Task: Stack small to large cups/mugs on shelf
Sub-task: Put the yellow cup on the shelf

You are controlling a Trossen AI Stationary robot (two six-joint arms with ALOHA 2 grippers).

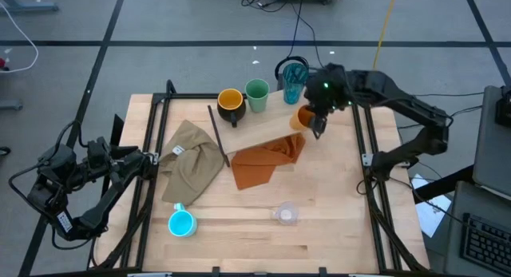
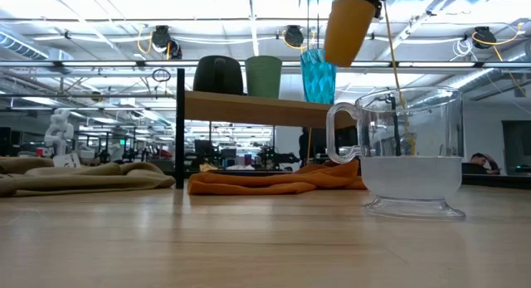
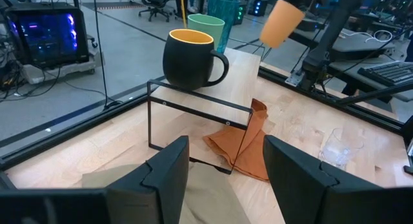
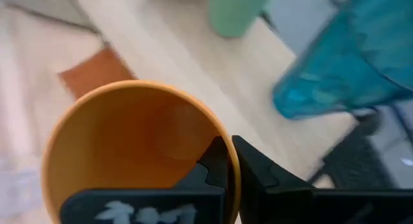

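Observation:
The plywood shelf [image 1: 263, 129] carries the black mug [image 1: 230, 104], the green cup [image 1: 257, 93] and the teal ribbed tumbler [image 1: 295, 81] in a row. My right gripper [image 1: 315, 121] is shut on the orange cup [image 1: 303, 117], which it holds above the shelf's right end, beside the tumbler. In the low view the cup [image 2: 348, 29] is tilted, well above the shelf board [image 2: 249, 109]. The blue mug [image 1: 182, 223] and the clear glass [image 1: 285, 214] stand upright, both on the table near the front. My left gripper [image 1: 148, 161] is open and empty at the table's left. My right gripper holds the orange cup by its rim [image 4: 230, 161], one finger [image 4: 215, 164] inside the cup and one [image 4: 258, 172] outside. The cup is lifted clear of the shelf and hangs tilted, with its open mouth toward the gripper.
A khaki cloth [image 1: 192, 157] lies left of the shelf and an orange cloth [image 1: 267, 161] lies under and in front of it. The shelf stands on thin black legs [image 3: 150, 114]. Black frame rails [image 1: 371, 189] run along the table's sides.

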